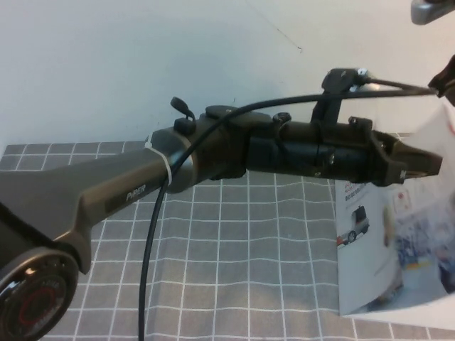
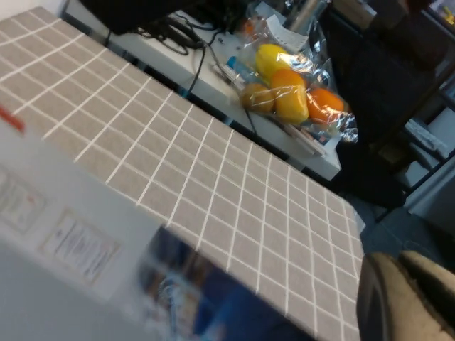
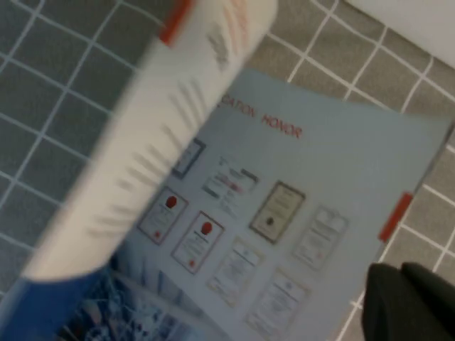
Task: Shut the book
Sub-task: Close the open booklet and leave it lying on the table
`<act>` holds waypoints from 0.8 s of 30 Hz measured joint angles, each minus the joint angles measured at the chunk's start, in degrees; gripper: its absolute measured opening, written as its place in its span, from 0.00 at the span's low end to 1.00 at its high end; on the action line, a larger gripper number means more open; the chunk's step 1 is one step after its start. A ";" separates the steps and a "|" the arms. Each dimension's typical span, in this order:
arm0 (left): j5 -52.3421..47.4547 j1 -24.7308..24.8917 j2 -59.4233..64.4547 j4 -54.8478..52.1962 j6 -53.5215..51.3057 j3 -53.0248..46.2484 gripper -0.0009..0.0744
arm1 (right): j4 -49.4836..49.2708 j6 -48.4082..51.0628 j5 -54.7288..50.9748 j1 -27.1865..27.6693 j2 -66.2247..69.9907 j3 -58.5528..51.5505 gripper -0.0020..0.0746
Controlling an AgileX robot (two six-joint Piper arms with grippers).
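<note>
Grey checked tabletop (image 1: 234, 284) carries the open book (image 1: 377, 263); my left tool (image 1: 419, 163) reaches over it; my right tool (image 3: 407, 302) hangs above its pages; I cannot tell either's state.

The table (image 1: 234, 284) is covered by a grey cloth (image 1: 284, 213) ruled with a grid of white lines, which runs beneath the left gripper (image 1: 419, 162) and on to the pale wall behind it. Directly below that gripper and reaching toward the robot's side of it, an open book (image 1: 377, 241) lies on the cloth, printed pages up, one leaf standing off the rest and blurred. The right gripper (image 1: 443, 75) hangs above the book's far side, and in its wrist view the cloth shows around the book's edges.
</note>
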State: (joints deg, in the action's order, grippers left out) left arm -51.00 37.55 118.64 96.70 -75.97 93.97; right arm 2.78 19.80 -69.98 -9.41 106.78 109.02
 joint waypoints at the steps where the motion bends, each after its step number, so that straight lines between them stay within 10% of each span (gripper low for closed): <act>1: -0.55 0.00 0.00 -0.11 0.46 0.85 0.01 | 0.00 0.00 -0.13 0.00 -0.46 0.00 0.02; 7: -1.80 -0.33 -1.23 -7.39 8.10 6.38 0.01 | -0.76 0.00 -0.67 0.00 -2.18 0.08 0.02; 24: 7.87 -0.33 -18.26 -75.38 49.58 0.80 0.01 | -6.08 4.79 6.13 -0.13 -8.50 -16.40 0.02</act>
State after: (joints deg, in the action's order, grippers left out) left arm -43.13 37.22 100.38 21.32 -26.39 94.77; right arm -3.30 24.59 -63.86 -9.54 98.28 92.62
